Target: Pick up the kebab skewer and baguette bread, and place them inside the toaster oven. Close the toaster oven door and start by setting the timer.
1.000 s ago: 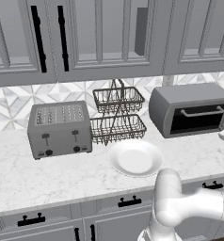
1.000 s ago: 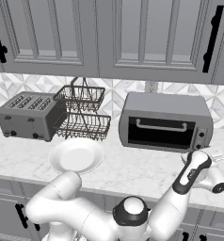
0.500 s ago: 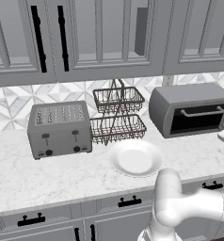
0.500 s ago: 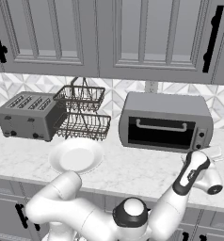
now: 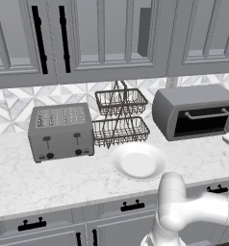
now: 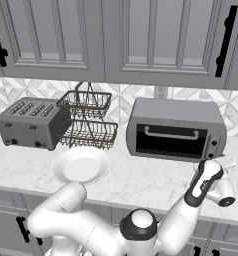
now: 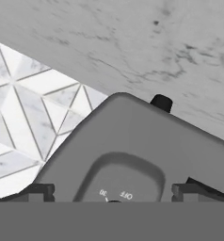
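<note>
The toaster oven [image 5: 196,113] stands on the counter at the right, a wide grey box. Its door [image 6: 168,142] of dark glass is shut, with the bar handle [image 6: 171,134] along the top. My gripper [image 6: 226,166] hovers just off the oven's right end, by the control panel. In the hand view the gripper [image 7: 113,190] is open, its fingertips [image 7: 36,190] set wide either side of a dial recess marked "30" and "OFF". A small black foot sticks out from the oven's bottom edge. The kebab skewer and baguette bread are hidden.
A grey slotted pop-up toaster [image 5: 61,132] stands at the left, a two-tier wire basket rack [image 5: 120,117] in the middle and a white plate [image 5: 138,161] in front of it. Wall cabinets hang above. The counter's front edge runs just below my hand.
My hand has shifted slightly beside the oven's right end. The oven, plate, rack and toaster stand as before.
</note>
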